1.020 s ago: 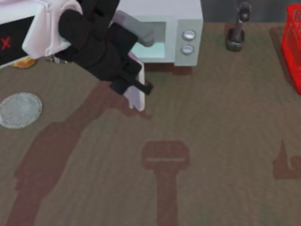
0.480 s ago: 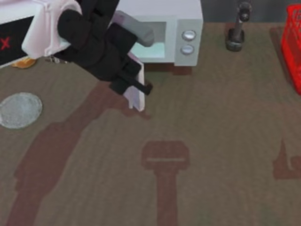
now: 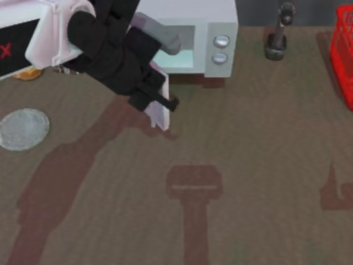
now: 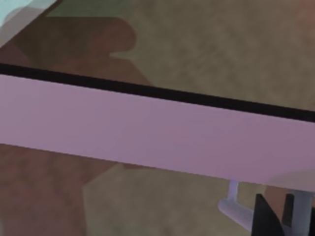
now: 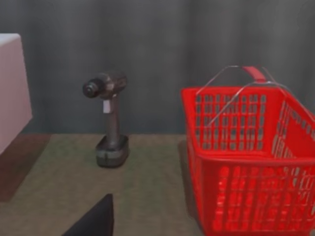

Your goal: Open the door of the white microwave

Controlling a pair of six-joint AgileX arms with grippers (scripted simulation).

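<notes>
The left gripper (image 3: 162, 102) pinched the door (image 3: 160, 113), swung well out from the white microwave (image 3: 212, 22), likely to expose its cavity; a right gripper finger is visible.

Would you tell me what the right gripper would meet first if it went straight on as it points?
Probably the red basket or the cordless drill; both lie ahead of it, and depth is unclear.
</notes>
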